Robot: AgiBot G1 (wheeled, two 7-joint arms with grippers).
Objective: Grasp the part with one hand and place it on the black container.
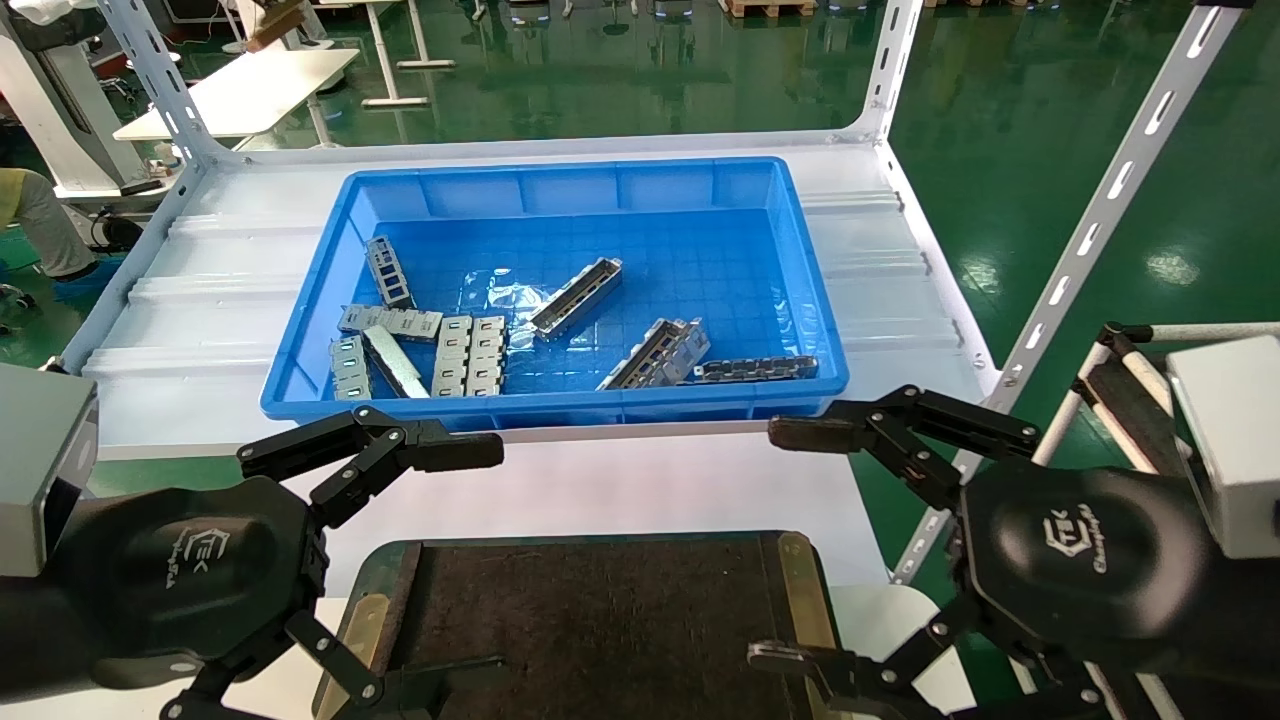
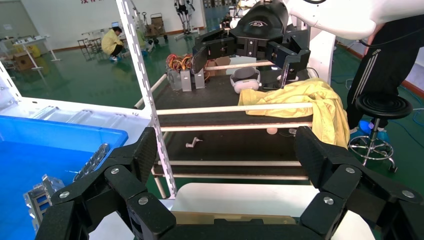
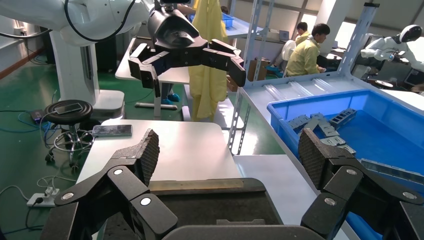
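Note:
A silver-grey part (image 1: pixel 576 297) lies at an angle in the middle of the blue bin (image 1: pixel 320 290); a second similar part (image 1: pixel 655 354) lies nearer the bin's front wall. The black container (image 1: pixel 600 620) sits on the white table right in front of me, with nothing on its felt surface. My left gripper (image 1: pixel 485 560) hovers open over the container's left edge. My right gripper (image 1: pixel 782 545) hovers open over its right edge. Neither holds anything. In the wrist views, the left gripper (image 2: pixel 227 150) and the right gripper (image 3: pixel 230 152) both stand wide with only the container's rim (image 3: pixel 200 186) below them.
Several flat silver plates (image 1: pixel 470 352) lie at the bin's left, and a thin dark chain-like strip (image 1: pixel 755 368) at its front right. White slotted shelf posts (image 1: pixel 1100 210) rise at the shelf's corners. A cart with a yellow cloth (image 2: pixel 305 100) stands to my right.

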